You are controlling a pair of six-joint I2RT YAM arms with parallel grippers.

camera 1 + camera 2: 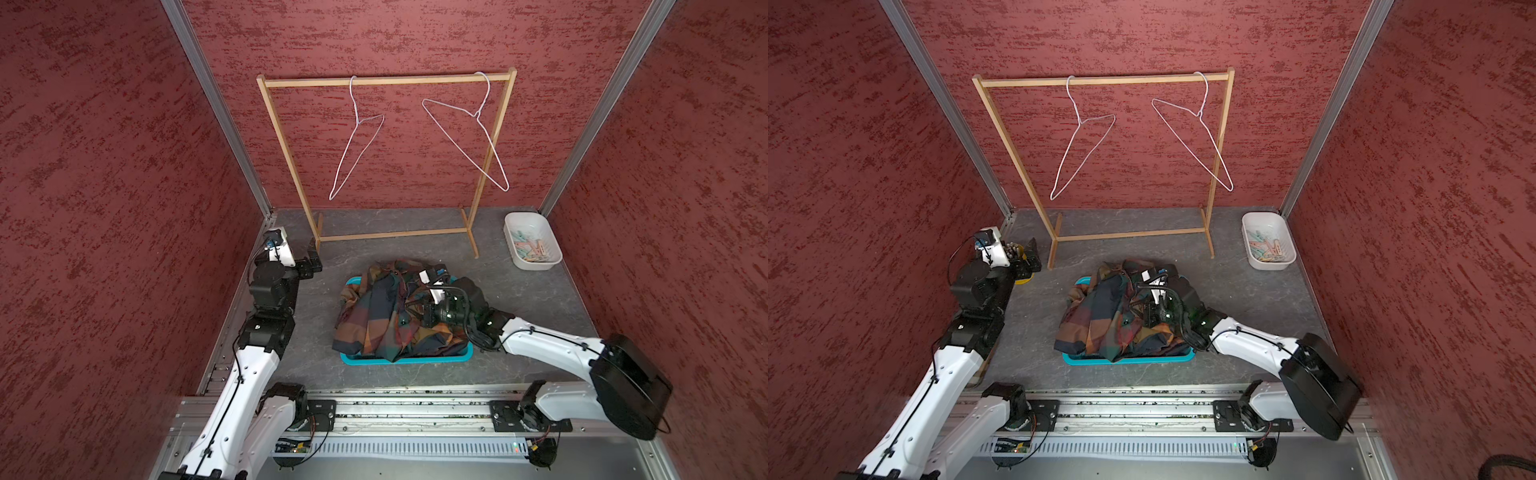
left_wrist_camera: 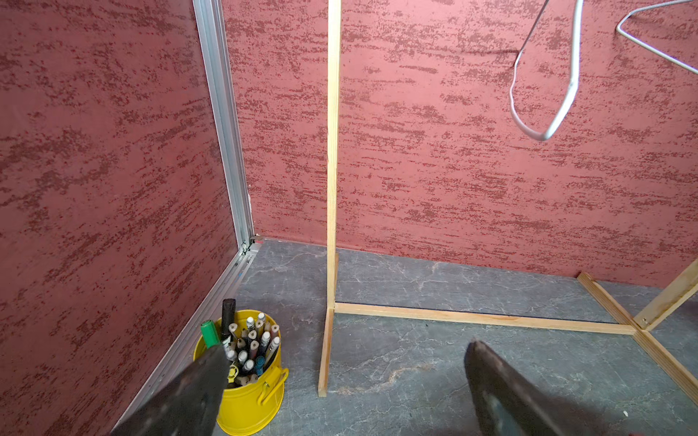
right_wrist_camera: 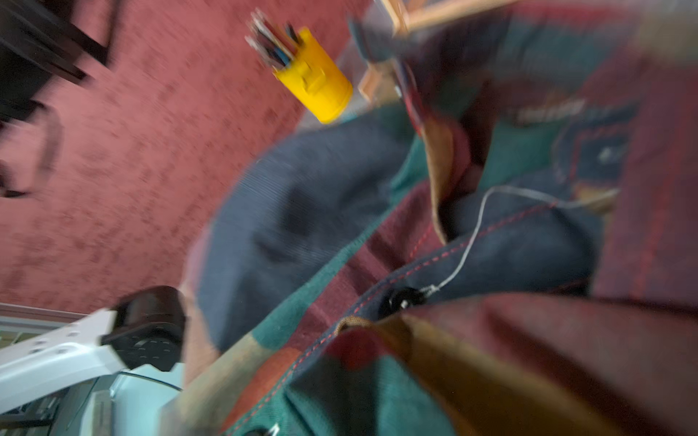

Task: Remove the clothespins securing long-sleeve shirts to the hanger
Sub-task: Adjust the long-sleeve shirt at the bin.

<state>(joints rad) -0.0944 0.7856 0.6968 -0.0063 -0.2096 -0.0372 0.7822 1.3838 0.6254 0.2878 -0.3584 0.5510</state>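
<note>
the shirts [image 1: 386, 320] lie crumpled in a heap in a teal tray [image 1: 407, 359] in the middle of the desk [image 1: 519, 299], spilling over its left rim. behind them stands a wooden rack [image 1: 386, 80] with 2 bare wire hangers [image 1: 357, 153] hooked on its top bar, both tilted. the clothespins [image 1: 532, 249] sit in a white bin [image 1: 536, 263] at the far right corner of the desk, well apart from the shirts.

the right fingers [image 1: 417, 311] reach down into the right side of the heap, pressed together. cloth hides the tips, so i cannot tell whether any fabric is pinched between them. the right wrist view is blurred and mostly filled with navy, green and maroon cloth, a black button [image 3: 402, 300] and a loose white thread [image 3: 479, 219].

the left fingers [image 2: 502, 392] stand wide apart and hold nothing, above the desk near the far left corner, beside the rack's left foot. a yellow can [image 2: 249, 400] of pencils stands just beside them, near the left wall.
</note>
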